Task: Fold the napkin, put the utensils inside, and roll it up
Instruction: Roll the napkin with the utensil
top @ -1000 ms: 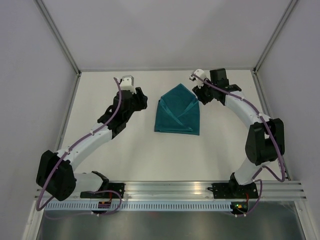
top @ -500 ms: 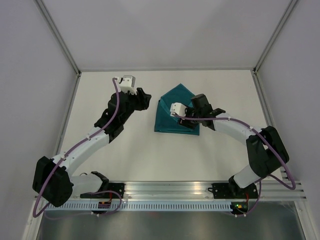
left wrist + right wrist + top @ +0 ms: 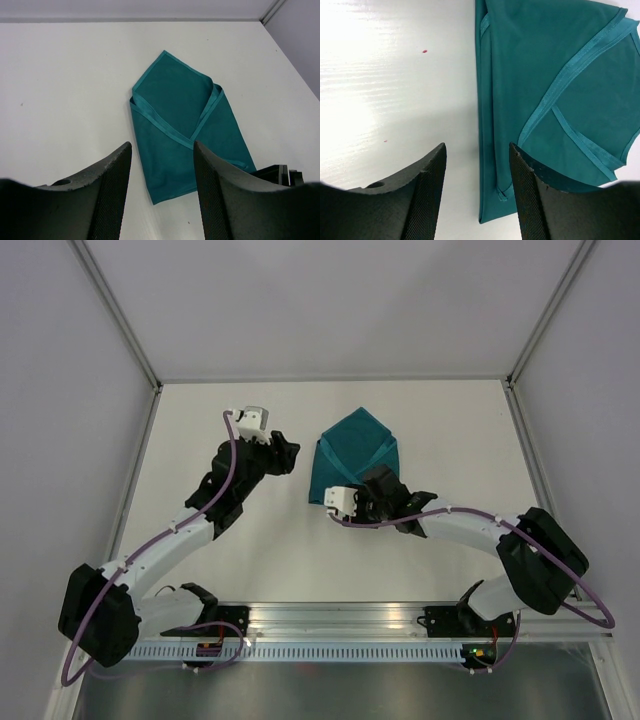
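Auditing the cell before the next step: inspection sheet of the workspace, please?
Surface: white table, smooth.
Job's things: teal napkin lying flat, folded into an envelope shape; knife nothing seen.
Clutter: two tiny red specks on the table.
End effectors: left end effector open, empty, off the napkin's left side; right end effector open, empty, over the napkin's near edge.
Cables: purple cables run along both arms, no snag seen.
Surroundings: white walls; metal rail at the near edge.
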Robot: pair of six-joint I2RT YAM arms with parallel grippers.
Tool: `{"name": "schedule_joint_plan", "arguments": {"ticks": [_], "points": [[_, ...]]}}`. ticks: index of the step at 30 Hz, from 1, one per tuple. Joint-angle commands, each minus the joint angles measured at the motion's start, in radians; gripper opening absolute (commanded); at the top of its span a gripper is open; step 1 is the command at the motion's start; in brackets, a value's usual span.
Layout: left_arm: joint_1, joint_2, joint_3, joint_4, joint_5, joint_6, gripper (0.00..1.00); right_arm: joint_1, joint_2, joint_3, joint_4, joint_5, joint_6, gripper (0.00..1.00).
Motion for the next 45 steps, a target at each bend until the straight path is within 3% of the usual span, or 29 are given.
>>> {"name": "schedule_joint_plan", "arguments": {"ticks": [1, 11, 33, 45], "points": [[0.000, -0.016, 0.001, 0.083, 0.020, 0.046, 0.58, 0.026, -0.030, -0.024, 0.122, 0.091, 0.008, 0.59], [0.002, 0.007, -0.011, 0.110, 0.027, 0.052, 0.57, 0.061, 0.027, -0.078, 0.240, 0.214, -0.041, 0.59], [0.000, 0.021, -0.051, 0.145, 0.022, 0.052, 0.57, 0.069, 0.122, -0.139, 0.324, 0.237, -0.084, 0.62], [0.000, 0.071, -0.053, 0.168, 0.022, 0.091, 0.55, 0.069, 0.191, -0.162, 0.383, 0.262, -0.129, 0.55]]}}
